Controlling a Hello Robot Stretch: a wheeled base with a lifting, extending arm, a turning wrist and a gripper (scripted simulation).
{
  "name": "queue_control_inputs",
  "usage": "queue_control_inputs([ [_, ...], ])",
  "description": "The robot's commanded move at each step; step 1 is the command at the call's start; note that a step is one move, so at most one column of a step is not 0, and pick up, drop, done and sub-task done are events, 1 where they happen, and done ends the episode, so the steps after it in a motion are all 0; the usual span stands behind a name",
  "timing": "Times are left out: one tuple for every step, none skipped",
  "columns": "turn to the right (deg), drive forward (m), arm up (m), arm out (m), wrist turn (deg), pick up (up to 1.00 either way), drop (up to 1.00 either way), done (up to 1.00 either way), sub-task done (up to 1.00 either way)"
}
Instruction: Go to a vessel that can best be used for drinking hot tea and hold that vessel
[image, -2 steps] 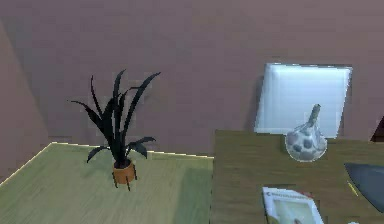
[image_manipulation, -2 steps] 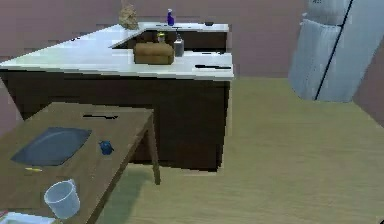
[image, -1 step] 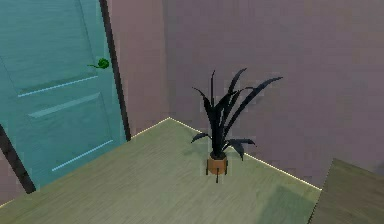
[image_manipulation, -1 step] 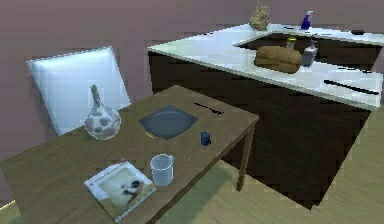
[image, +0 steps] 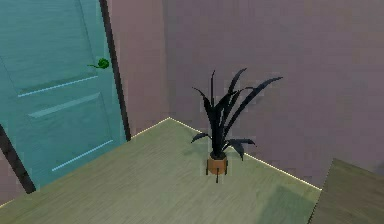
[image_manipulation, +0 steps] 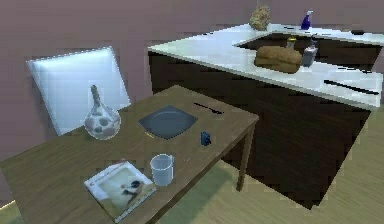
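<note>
A pale cup-like vessel (image_manipulation: 162, 169) stands near the front edge of a brown wooden table (image_manipulation: 60, 165) in the arm side view. Beside it lies a magazine (image_manipulation: 119, 188). Further back on the same table sit a dark square plate (image_manipulation: 167, 123), a round patterned vase (image_manipulation: 101, 118) with a narrow neck, and a small blue object (image_manipulation: 205, 138).
A white chair (image_manipulation: 78, 85) stands behind the table. A dark counter with a white top (image_manipulation: 280, 75) carries a bread loaf (image_manipulation: 279, 58) and bottles. The forward view has a teal door (image: 55, 85), a dark potted plant (image: 222, 120) in the corner and a table corner (image: 350, 195).
</note>
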Motion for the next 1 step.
queue_control_inputs([
  [0.0,0.0,0.32,0.0,0.0,0.0,0.0,0.0,0.0],
])
